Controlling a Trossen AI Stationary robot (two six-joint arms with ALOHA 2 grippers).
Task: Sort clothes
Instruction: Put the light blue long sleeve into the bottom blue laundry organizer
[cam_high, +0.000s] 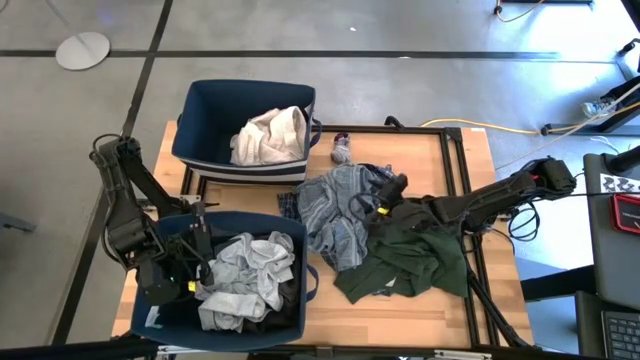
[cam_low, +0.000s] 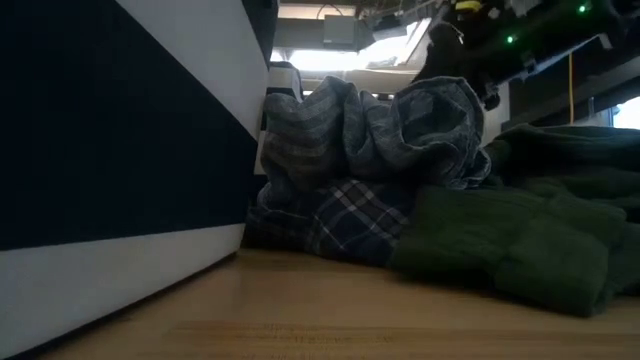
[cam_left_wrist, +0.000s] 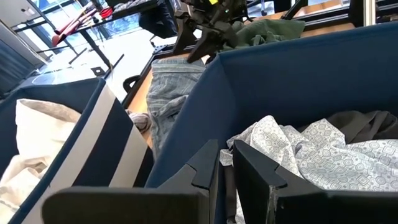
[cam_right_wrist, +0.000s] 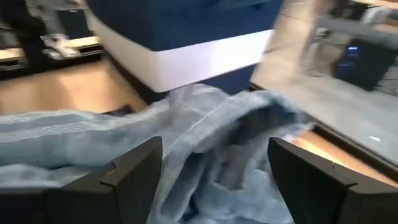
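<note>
Spreading wide, the right gripper (cam_high: 388, 190) fingers (cam_right_wrist: 130, 171) hover over the grey-blue striped garment (cam_high: 335, 215) mid-desk (cam_high: 420, 300), beside the dark green garment (cam_high: 410, 262). Left gripper (cam_high: 200, 262) fingers, nearly closed, sit inside the near bin (cam_high: 300, 300).

High view: overhead, straight down, whole wooden table (cam_high: 400, 305) visible.
Low view: table-top height, level, close against near navy bin (cam_low: 110, 130) wall.
Left wrist view: inside that bin, facing across table.
Right wrist view: very near, over grey-blue striped garment (cam_right_wrist: 205, 124), shared with all views.
</note>
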